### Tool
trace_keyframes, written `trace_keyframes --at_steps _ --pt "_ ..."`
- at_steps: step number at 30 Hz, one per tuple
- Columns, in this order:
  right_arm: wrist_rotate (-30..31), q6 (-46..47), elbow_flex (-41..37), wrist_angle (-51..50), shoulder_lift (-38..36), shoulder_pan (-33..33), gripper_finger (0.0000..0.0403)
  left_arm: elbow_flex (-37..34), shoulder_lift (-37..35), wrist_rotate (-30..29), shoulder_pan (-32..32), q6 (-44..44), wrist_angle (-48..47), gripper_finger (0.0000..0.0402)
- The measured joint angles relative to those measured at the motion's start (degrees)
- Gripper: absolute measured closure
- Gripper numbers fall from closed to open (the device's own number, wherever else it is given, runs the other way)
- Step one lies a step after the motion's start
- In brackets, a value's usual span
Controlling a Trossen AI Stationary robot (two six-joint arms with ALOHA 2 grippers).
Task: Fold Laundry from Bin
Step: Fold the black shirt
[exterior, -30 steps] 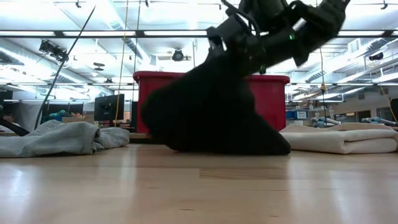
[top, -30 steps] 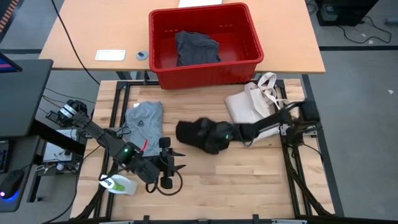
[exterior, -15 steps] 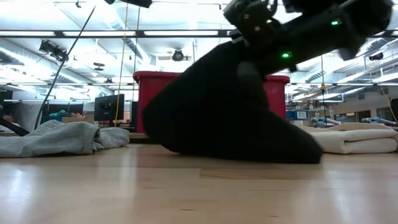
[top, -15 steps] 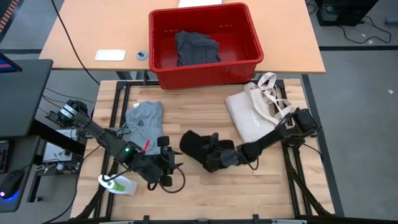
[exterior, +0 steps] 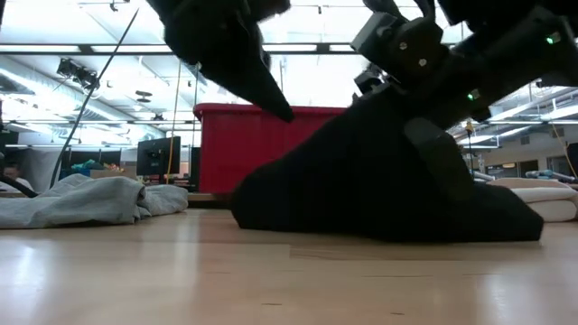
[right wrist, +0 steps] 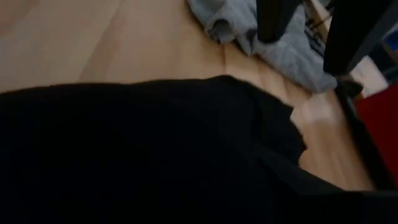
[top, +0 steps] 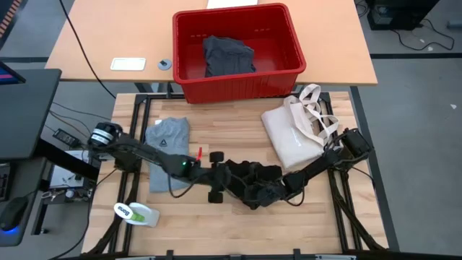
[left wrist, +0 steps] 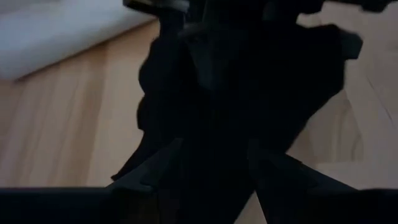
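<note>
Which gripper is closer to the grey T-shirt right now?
The left gripper. It sits just beside the grey T-shirt, toward the table's middle. The right gripper is farther off, at the black garment.

Wooden table, grey T-shirt, black garment, cream tote bag, small bottle

A black garment, a light grey T-shirt and a red bin on pale wood
</note>
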Motion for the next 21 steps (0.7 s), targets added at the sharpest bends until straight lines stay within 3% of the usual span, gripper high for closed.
trace_keyframes --at_steps 9,16,21 --pt "7.7 7.2 2.7 -10.5 -3.9 4.1 0.0130 0.0 1.8 11.3 5.1 7.7 6.9 0.0221" --pt "-6.7 20.6 2.7 -20.8 -7.8 3.2 0.0076 0.0 1.8 15.7 6.6 9.6 7.1 0.0221" --pt "-7.2 22.0 2.7 -25.3 -11.3 4.8 0.0068 0.0 2.8 24.8 6.2 9.0 11.5 0.0221"
